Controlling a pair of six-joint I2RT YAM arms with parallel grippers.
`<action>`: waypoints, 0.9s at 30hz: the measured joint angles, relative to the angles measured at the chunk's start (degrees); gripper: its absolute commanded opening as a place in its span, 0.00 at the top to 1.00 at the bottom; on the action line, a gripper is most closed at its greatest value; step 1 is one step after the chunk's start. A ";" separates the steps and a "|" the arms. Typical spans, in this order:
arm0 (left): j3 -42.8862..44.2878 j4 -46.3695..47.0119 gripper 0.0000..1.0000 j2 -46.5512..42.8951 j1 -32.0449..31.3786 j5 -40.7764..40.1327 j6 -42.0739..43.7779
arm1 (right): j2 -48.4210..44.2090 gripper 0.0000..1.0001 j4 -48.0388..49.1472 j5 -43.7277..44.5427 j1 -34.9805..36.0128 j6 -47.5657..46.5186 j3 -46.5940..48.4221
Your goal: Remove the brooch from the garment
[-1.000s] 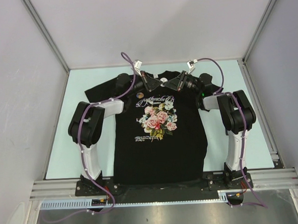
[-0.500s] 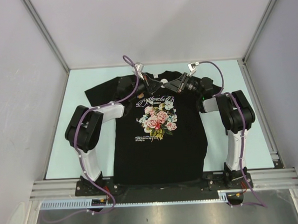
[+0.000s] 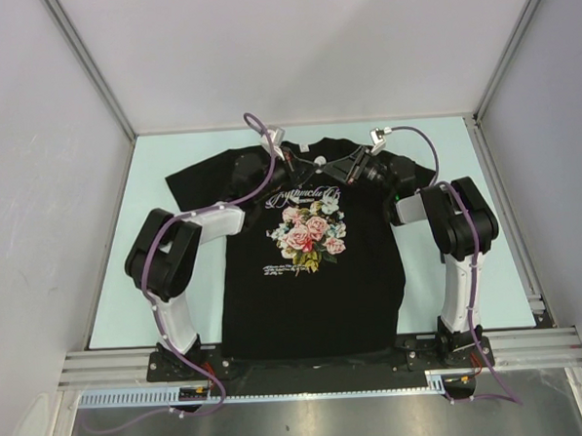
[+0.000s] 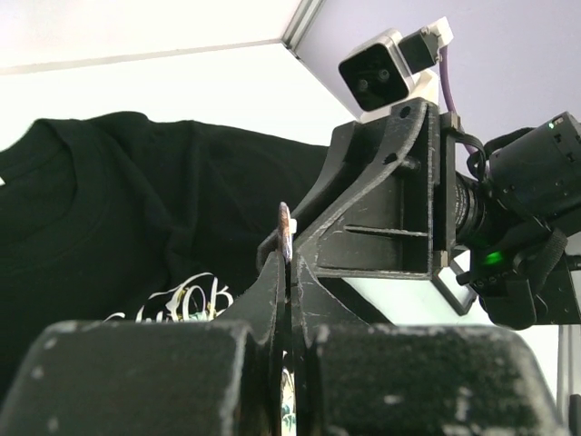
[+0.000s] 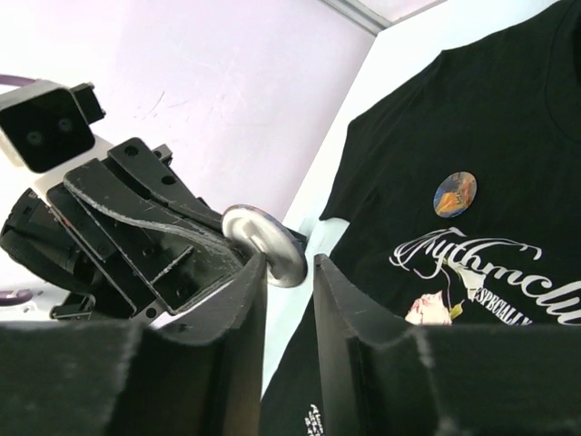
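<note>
Brooch (image 5: 454,193), small and round with an orange and blue face, sits on the chest of the black shirt (image 3: 314,285), just above the first letters of the white lettering (image 5: 472,254). The shirt lies flat and face up on the pale green table (image 3: 158,284), collar away from the arm bases, with the rose print (image 3: 309,232) in the middle of the chest.

Both arms reach over the upper chest and their tips meet near the collar. The left gripper (image 4: 287,263) has its fingers pressed together on a thin round silver disc (image 5: 259,227), which stands on edge between them and sticks up past the fingertips. The disc is held above the cloth, apart from the brooch on the shirt. Only its plain metal side and its rim show, so what is on the other face cannot be told.

The right gripper (image 5: 289,263) points at the left one, tip to tip. Its fingers stand a little apart with a narrow gap, and the edge of the disc shows in that gap. Whether they touch the disc cannot be told. Neither gripper touches the brooch on the shirt.
</note>
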 measured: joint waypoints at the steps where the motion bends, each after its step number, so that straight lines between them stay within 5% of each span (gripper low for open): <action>1: 0.00 -0.02 1.00 -0.11 -0.02 -0.07 0.11 | 0.00 0.54 0.02 0.17 0.00 0.02 -0.04; 17: 5.27 -10.99 1.00 -0.70 3.85 0.92 -0.09 | -3.96 0.34 -3.61 0.02 -4.96 -9.22 -2.03; 27: 11.41 -43.76 1.00 -9.90 3.74 -21.38 6.10 | -14.32 0.33 -25.05 9.01 -3.19 -27.04 -0.83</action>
